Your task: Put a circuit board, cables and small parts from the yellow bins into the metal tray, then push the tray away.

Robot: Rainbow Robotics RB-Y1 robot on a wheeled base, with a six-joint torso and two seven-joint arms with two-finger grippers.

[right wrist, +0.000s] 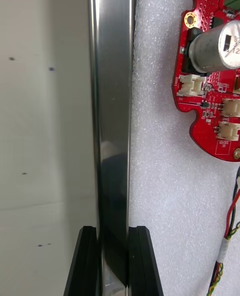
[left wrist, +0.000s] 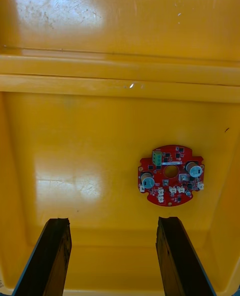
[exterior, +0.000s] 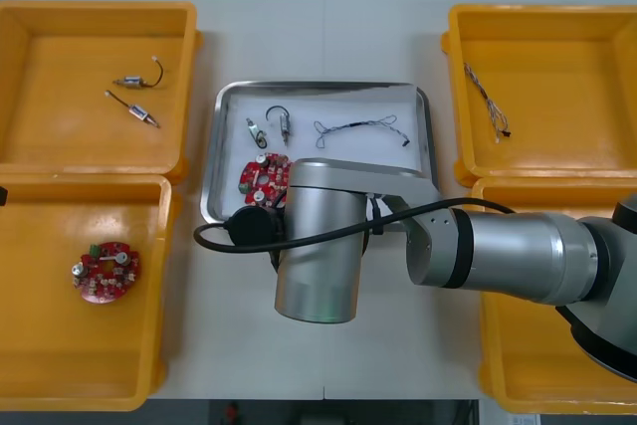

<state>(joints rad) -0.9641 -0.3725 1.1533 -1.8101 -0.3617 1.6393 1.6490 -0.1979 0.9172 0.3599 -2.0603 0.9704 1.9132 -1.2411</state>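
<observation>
Shiny rectangular metal tray (exterior: 424,116), white inside, already held a round red circuit board (exterior: 261,178), a thin dark cable (exterior: 363,128) and small metal parts (exterior: 269,126). The right gripper (right wrist: 114,233) was clamped on the tray's near rim, its fingers apart only by the wall's thickness. That narrow hold could slip or tip the tray when pushed, and the inner finger might snag the red and yellow cable (right wrist: 229,241) beside it. The left gripper (left wrist: 112,221) hung wide open and empty over the yellow bin (exterior: 164,286) left of the tray. Print on the board was too fine to read.
</observation>
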